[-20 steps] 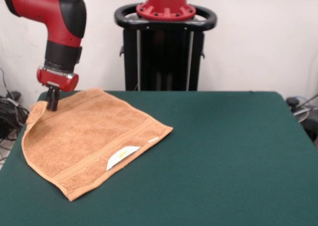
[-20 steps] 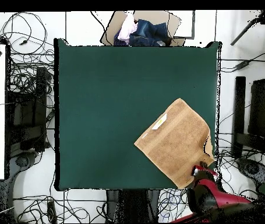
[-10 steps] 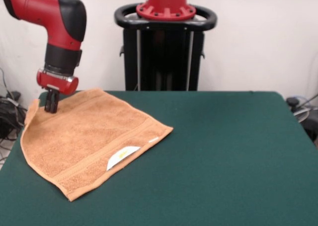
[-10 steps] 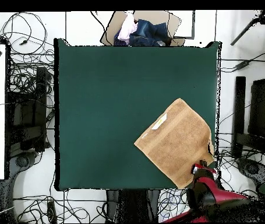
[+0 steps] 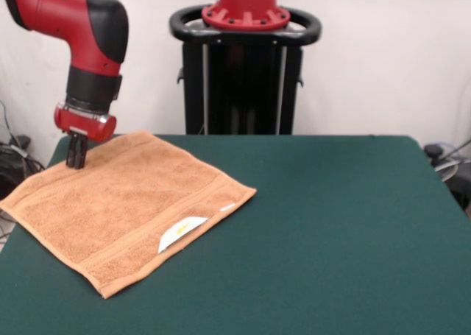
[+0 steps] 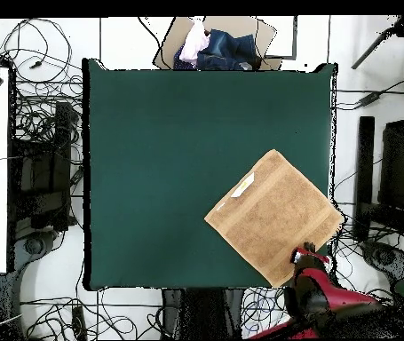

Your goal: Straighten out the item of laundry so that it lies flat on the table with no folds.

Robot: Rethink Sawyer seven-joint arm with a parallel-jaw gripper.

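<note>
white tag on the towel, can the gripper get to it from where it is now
Probably yes. The white tag lies exposed on the towel, face up, with nothing over it. The gripper stands at the towel's far edge, and only flat towel lies between them.

green table (image 5: 353, 224), tan towel (image 5: 118, 210) (seemingly flat), near corner

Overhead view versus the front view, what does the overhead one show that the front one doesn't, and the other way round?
Only the overhead view shows the whole table, one towel corner reaching past the table's edge, a pile of clothes beyond an adjacent edge, and cables on the floor.

Only the front view shows the gripper from the side, its tips at the towel's border, and the pedestal.

Both show the towel spread open without folds, the white tag on it, and the red arm.
</note>
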